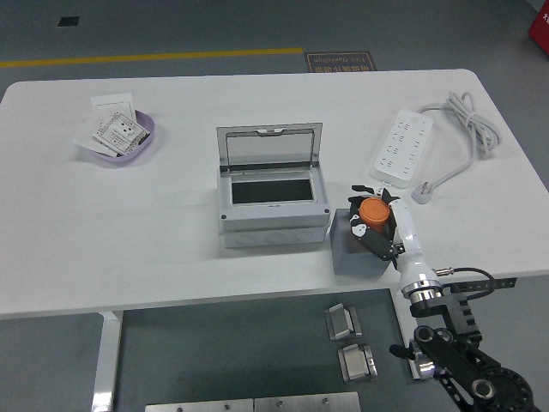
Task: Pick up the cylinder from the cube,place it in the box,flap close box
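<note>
Fingers: my right hand (382, 225) has its fingers (358, 230) curled around the orange cylinder (373, 212), gripping it.
Cylinder: atop the grey cube (353, 254), near the table's (171, 223) front edge.
Box: the box (273, 204) sits just left, lid upright, bare table around it.

orange cylinder (374, 211); grey cube (353, 254); light grey box (273, 202); white table (171, 232); lilac bowl (129, 148); white power strip (401, 148)

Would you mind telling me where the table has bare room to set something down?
Bare: between the purple dish and the grey box, and the near-left table. Crowded: right of the box, where the right hand, cube and power strip sit.
</note>
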Tool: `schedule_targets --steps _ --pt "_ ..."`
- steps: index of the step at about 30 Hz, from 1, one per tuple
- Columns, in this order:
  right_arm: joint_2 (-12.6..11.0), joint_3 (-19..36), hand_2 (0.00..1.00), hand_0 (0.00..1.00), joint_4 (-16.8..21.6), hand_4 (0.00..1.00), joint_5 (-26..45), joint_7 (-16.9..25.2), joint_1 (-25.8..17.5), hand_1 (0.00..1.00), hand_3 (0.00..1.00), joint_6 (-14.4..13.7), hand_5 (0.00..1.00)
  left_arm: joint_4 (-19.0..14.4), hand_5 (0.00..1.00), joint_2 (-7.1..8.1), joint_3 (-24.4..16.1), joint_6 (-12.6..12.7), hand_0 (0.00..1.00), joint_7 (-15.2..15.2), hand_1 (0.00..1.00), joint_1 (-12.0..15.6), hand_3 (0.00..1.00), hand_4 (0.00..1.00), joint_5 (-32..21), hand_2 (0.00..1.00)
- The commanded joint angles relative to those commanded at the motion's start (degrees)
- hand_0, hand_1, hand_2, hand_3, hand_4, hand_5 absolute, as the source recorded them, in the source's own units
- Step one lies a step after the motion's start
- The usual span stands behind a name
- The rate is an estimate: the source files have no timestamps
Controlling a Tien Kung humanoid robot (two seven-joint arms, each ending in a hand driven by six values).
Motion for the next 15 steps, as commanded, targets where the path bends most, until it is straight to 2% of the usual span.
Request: schedule_targets --steps 5,6,15 --pt "-0.02 0.59 0.482 0.484 0.7 0.002 -2.1 -0.62 0.27 0.428 0.434 -0.9 0.002 0.0 0.334 -0.03 0.02 -0.01 0.642 0.02 0.651 -0.02 0.676 0.703 0.12 0.567" --pt "-0.01 0.78 0.365 0.397 0.94 0.002 -2.82 -0.82 0.33 0.256 0.32 -1.18 0.002 0.0 0.336 -0.02 0.06 -0.02 0.642 0.02 0.651 -0.02 0.676 0.704 0.12 0.567" --pt "-0.39 0.16 0.333 0.386 3.06 0.002 -8.17 -3.29 1.41 0.239 0.302 -3.77 0.002 0.0 0.336 -0.02 -0.01 -0.02 0.643 0.07 0.651 0.02 0.676 0.704 0.29 0.567"
